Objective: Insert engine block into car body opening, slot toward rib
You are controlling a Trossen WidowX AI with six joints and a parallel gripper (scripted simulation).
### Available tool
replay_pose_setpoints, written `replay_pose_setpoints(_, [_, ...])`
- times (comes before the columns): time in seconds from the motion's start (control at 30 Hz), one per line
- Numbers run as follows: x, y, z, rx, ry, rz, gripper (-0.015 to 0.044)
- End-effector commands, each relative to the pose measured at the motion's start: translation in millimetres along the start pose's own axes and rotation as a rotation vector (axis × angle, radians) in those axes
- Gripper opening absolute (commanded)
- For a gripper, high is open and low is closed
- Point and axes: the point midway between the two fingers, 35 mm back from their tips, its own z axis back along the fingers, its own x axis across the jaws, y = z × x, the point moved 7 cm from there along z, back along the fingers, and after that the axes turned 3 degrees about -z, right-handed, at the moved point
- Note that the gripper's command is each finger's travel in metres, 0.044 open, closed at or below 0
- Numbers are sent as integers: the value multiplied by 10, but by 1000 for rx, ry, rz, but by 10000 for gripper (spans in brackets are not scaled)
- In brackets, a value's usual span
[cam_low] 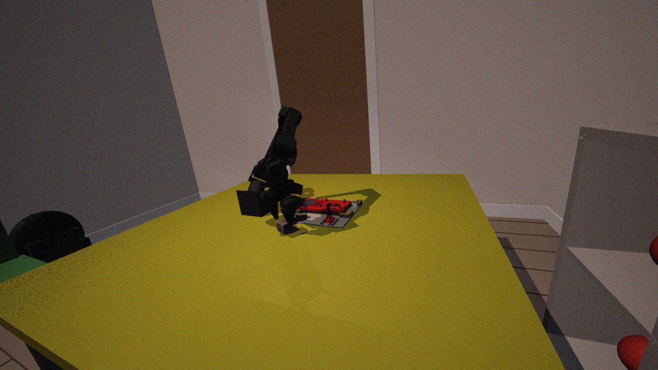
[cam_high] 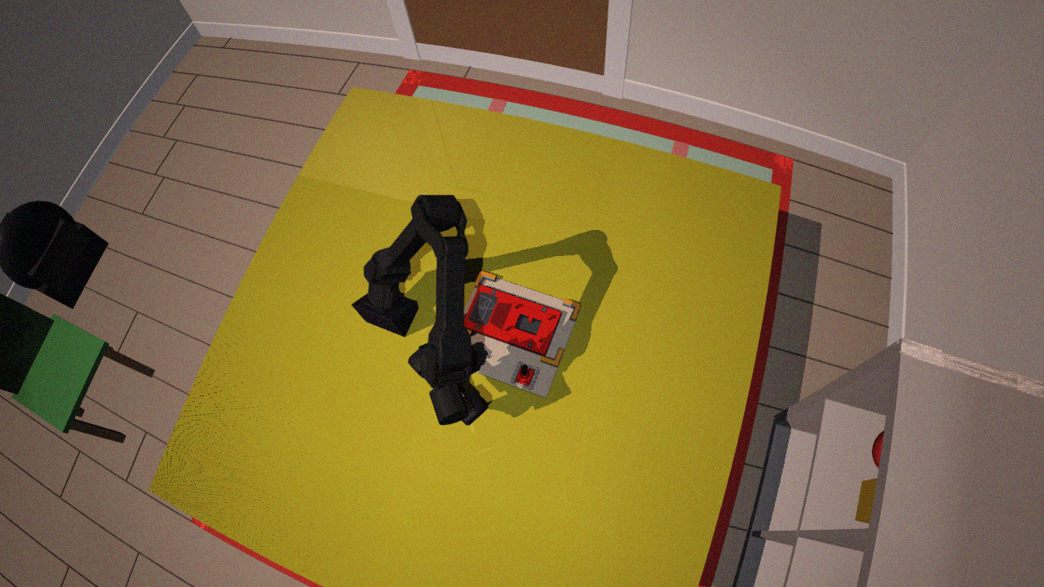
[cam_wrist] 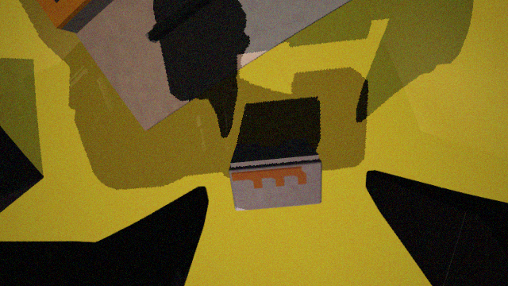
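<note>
The engine block (cam_low: 281,225) (cam_wrist: 276,195), a small grey block with an orange comb-like pattern on one face and a dark side, rests on the yellow table beside the grey base plate. My gripper (cam_wrist: 285,187) is open; in the wrist view its fingertips stand apart to the left and right of the block, with gaps on both sides. In the top view the arm hides the block. The red car body (cam_high: 541,342) (cam_low: 317,209) lies on the base plate. Its opening (cam_high: 527,328) shows dark and unfilled, with a small red tab at its edge. The block's slot is not clearly seen.
The base plate (cam_high: 550,381) (cam_low: 337,225) (cam_wrist: 119,75) carries orange corner brackets (cam_high: 573,309) (cam_wrist: 69,12) around the car body. A red piece with an upright black post (cam_high: 524,374) (cam_low: 328,220) stands near its front edge. My arm (cam_high: 450,292) passes left of the car body.
</note>
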Motion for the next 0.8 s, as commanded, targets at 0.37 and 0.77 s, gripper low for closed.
replay_pose_setpoints(0.37, [41,-9,-229,-9,-14,-8,414])
replay_pose_setpoints(0.77, [41,-9,-229,-9,-14,-8,216])
